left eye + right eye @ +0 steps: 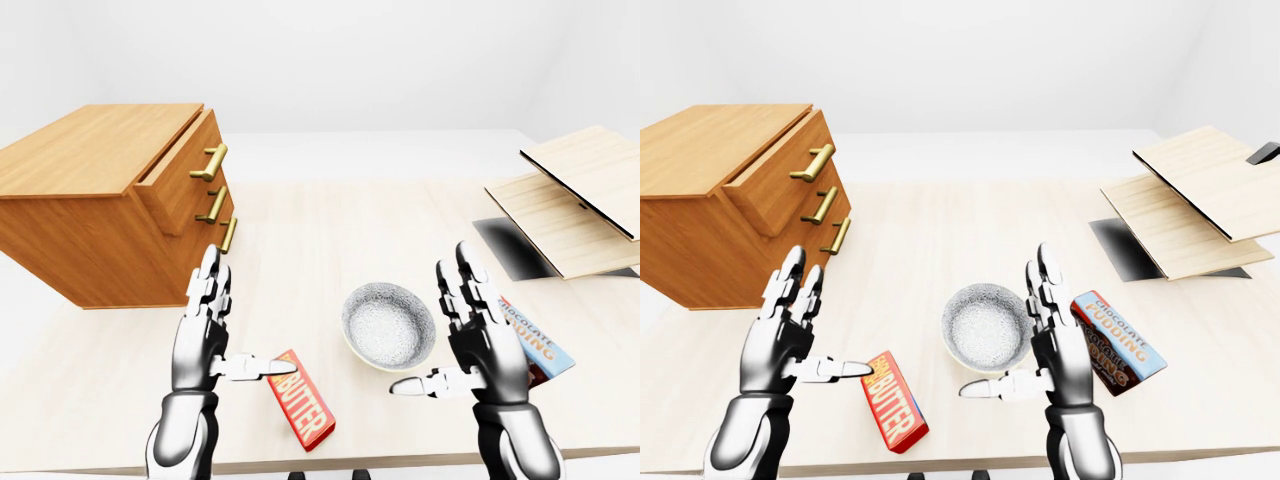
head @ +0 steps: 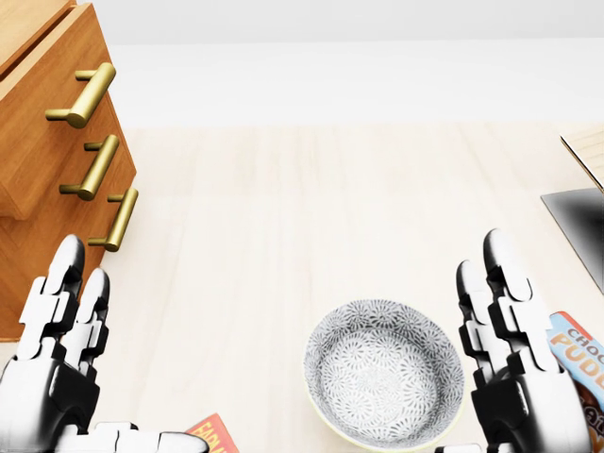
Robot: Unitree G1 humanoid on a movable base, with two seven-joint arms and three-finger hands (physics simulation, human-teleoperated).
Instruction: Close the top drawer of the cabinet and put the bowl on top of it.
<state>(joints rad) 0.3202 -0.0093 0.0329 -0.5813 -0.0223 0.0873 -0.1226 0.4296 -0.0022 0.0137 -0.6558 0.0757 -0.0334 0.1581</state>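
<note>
Left hand (image 1: 205,335), right hand (image 1: 478,335) — glossy silver-white segments, black joints.

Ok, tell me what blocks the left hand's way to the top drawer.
Nothing visible does. The left hand hangs open over bare table, with clear space up to the top drawer, which sticks out of the cabinet.

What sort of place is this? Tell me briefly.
Probably a bare simulated tabletop test scene, loosely kitchen-like: a pale wooden table against blank white walls, holding a small wooden cabinet, a patterned bowl and packaged groceries such as a butter box.
</note>
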